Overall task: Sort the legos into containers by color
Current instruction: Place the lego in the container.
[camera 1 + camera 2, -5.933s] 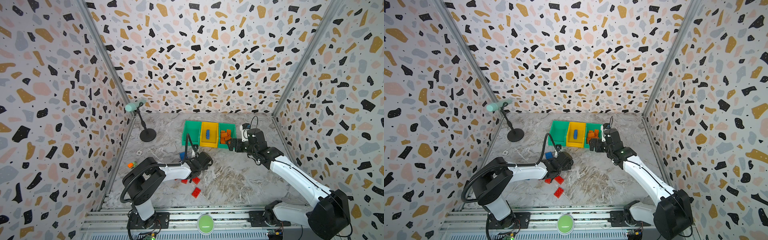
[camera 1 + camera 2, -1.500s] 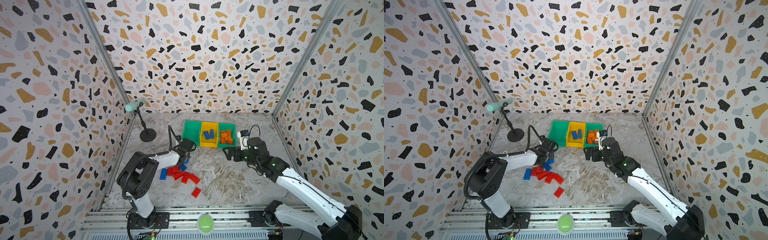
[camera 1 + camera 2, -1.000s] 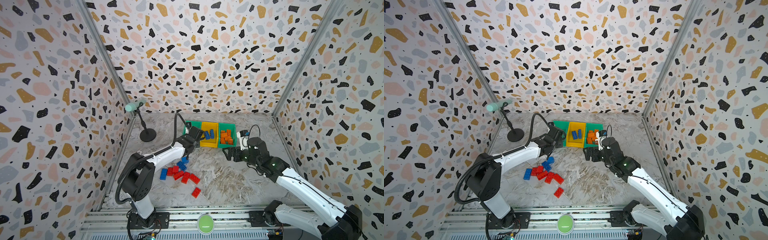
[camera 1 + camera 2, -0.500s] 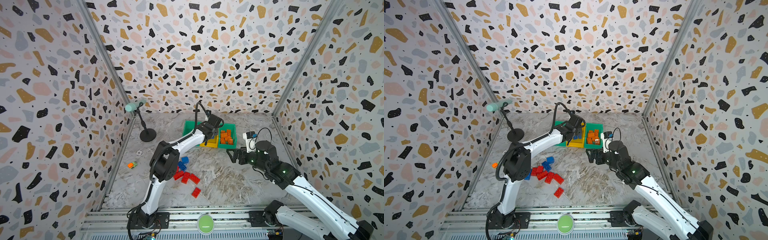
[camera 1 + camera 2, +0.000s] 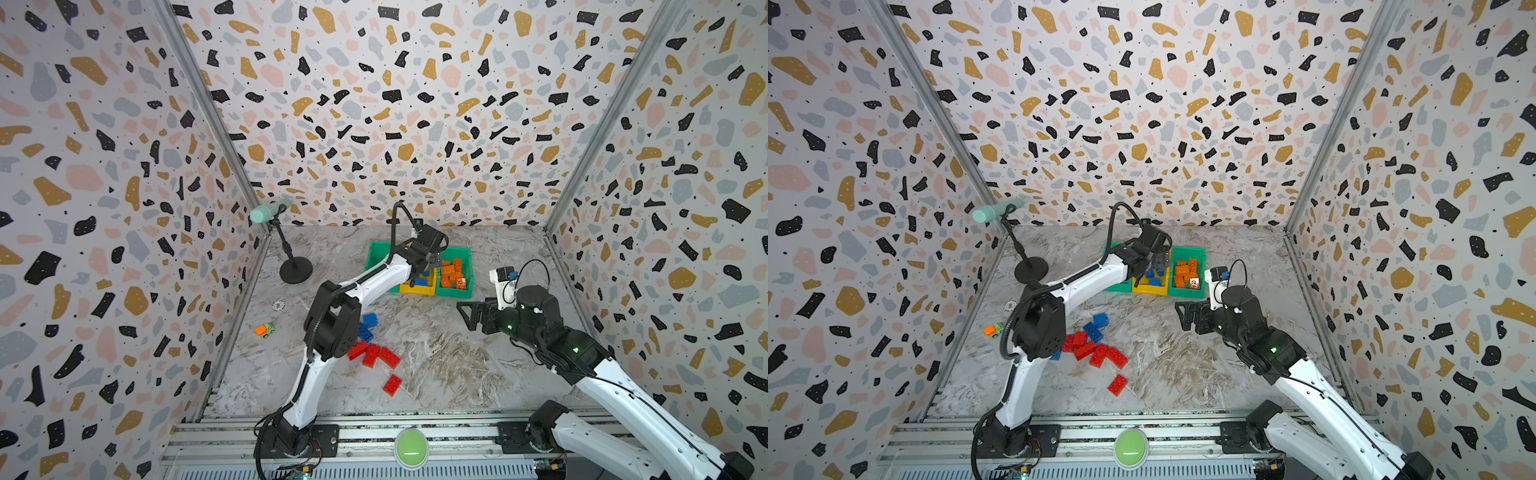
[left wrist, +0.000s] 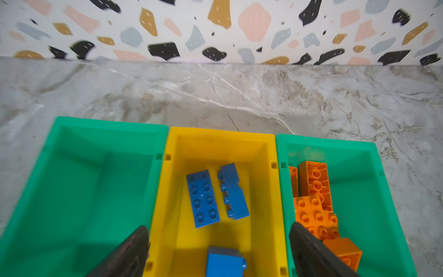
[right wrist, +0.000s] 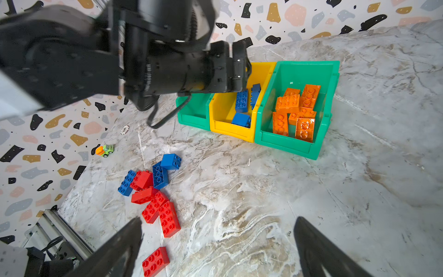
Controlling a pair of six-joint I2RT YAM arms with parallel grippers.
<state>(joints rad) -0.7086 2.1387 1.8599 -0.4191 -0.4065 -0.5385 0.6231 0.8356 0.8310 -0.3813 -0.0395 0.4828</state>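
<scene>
My left gripper (image 6: 218, 226) hangs open over the yellow container (image 6: 271, 191), holding nothing. Three blue legos (image 6: 202, 197) lie inside that container. The green container (image 6: 374, 203) next to it holds several orange legos (image 6: 314, 213); the other green container (image 6: 91, 182) has nothing in it. In both top views, red legos (image 5: 374, 353) and blue legos (image 5: 368, 326) are piled on the table near the left arm's elbow. My right gripper (image 5: 464, 316) hovers open above bare table, right of the pile and in front of the containers.
A small orange-and-green toy car (image 5: 264, 330) and a white disc (image 5: 278, 306) lie near the left wall. A microphone stand (image 5: 295, 272) is at the back left. A lone red lego (image 5: 392, 384) lies toward the front rail, where a green button (image 5: 410, 446) sits.
My left arm swung from the pile up over the containers, and its jaws opened over the yellow one, leaving a blue lego inside. The right gripper drew back toward the front.
</scene>
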